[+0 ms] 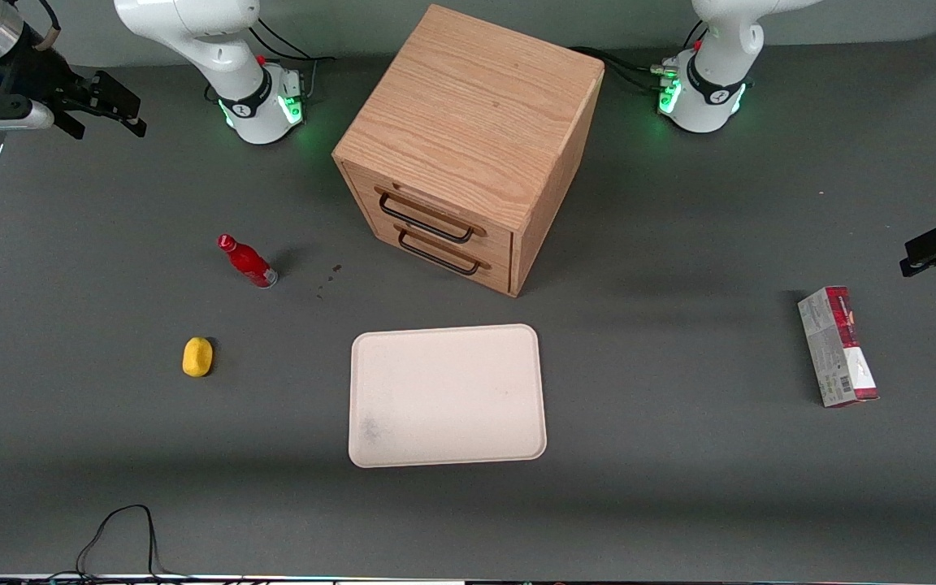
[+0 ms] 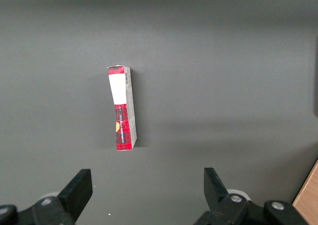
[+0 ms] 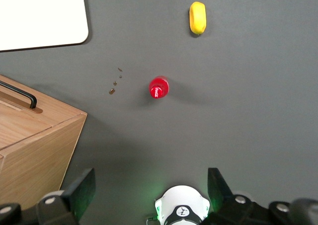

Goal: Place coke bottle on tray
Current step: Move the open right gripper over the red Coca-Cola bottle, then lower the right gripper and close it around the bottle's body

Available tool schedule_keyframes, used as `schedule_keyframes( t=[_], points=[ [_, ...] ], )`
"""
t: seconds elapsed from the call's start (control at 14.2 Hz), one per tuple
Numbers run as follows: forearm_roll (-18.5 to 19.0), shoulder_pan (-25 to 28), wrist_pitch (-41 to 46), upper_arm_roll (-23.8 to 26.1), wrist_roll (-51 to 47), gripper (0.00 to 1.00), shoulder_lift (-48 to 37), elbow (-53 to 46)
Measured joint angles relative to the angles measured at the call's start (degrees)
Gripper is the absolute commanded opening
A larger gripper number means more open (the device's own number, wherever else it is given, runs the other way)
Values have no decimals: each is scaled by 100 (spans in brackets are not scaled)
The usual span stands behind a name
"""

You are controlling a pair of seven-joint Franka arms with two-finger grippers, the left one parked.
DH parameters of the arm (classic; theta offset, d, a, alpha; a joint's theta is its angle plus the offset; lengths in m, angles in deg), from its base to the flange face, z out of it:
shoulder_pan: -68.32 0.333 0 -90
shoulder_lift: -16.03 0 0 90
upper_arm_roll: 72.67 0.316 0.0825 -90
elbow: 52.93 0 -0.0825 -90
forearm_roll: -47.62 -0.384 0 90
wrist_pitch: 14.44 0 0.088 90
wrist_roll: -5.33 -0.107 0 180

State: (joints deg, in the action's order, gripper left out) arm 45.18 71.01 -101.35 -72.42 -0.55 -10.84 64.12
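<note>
The coke bottle [image 1: 247,262], small, red, with a red cap, stands upright on the dark table between the working arm's base and the tray. In the right wrist view I see it from above [image 3: 159,87]. The cream tray [image 1: 447,396] lies flat and bare in front of the wooden cabinet, nearer the front camera; its corner shows in the right wrist view [image 3: 39,16]. My gripper [image 1: 106,114] hangs high at the working arm's end of the table, well away from the bottle. It is open and empty [image 3: 151,187], with the fingers wide apart.
A wooden two-drawer cabinet [image 1: 468,146] stands mid-table, farther from the front camera than the tray. A yellow lemon-like lump [image 1: 197,357] lies nearer the front camera than the bottle. A red-and-grey carton [image 1: 838,345] lies toward the parked arm's end.
</note>
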Motion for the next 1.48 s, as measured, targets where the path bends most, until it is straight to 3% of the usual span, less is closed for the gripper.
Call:
schedule_keyframes(
  t=[0.91,1.48],
  points=[
    [0,123,-2931,9,26,100,157,2427],
    [62,220,-4197,17,40,100,1161,2791]
  ],
)
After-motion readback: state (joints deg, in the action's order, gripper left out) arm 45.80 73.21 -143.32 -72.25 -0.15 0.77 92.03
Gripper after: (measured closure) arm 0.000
